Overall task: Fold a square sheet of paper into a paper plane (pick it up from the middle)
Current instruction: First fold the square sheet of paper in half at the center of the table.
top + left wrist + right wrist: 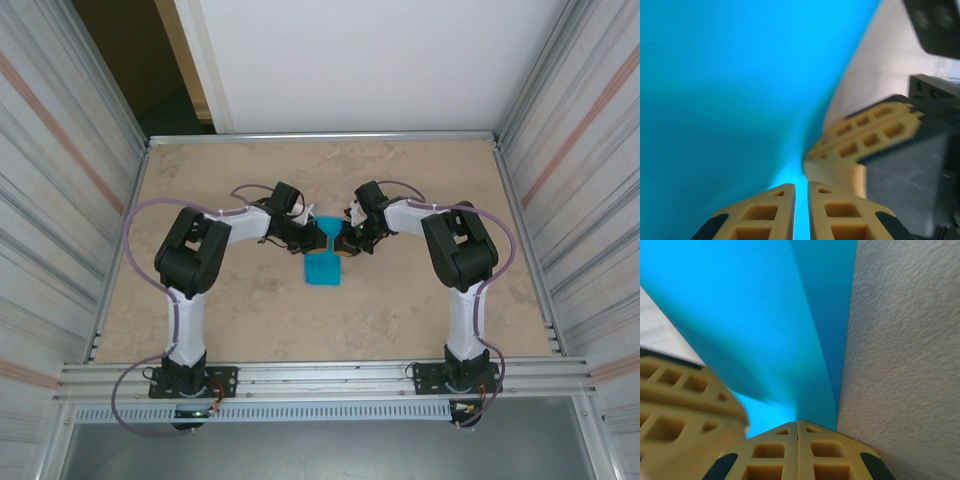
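Blue paper (323,268) sits mid tabletop (420,320), btw the 2 arms. Fingers of right gripper (797,426) are pressed together, pinching paper. At left gripper (801,189) a thin slit shows; grip I cannot tell. Risk: uneven pull w/ a loose left side gives a crooked crease or a tear.

No text, label, brand, number or sign can be read. The sheet of paper (755,315) just ahead of the right pincer (798,423) is seen as plain blue, and the table (905,365) beside that pincer is unmarked.
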You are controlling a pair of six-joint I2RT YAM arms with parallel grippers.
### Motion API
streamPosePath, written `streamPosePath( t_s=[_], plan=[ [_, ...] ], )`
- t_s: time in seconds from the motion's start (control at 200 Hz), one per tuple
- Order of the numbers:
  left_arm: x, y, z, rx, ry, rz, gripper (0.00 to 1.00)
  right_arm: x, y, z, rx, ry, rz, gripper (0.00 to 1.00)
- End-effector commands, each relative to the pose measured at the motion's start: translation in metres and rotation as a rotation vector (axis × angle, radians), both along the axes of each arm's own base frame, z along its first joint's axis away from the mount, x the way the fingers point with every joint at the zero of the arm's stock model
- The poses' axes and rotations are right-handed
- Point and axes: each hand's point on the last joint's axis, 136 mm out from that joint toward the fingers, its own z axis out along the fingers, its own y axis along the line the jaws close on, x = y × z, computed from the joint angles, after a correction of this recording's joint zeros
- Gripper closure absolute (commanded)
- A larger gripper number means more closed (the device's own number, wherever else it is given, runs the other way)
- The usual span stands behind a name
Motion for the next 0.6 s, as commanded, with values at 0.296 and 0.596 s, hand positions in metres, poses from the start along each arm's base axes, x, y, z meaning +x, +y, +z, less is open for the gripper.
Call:
streamPosePath(
  t_s=[0.296,0.596],
  plan=[
    [0.026,0.077,-0.029,0.051,0.042,0.184,0.85,-0.070,-0.093,-0.096,-0.406,0.277,-0.051,0.99],
    [0.039,0.060,0.031,-0.080,-0.071,0.141,0.85,-0.069,-0.093,-0.097,-0.414,0.278,-0.045,0.99]
  ],
)
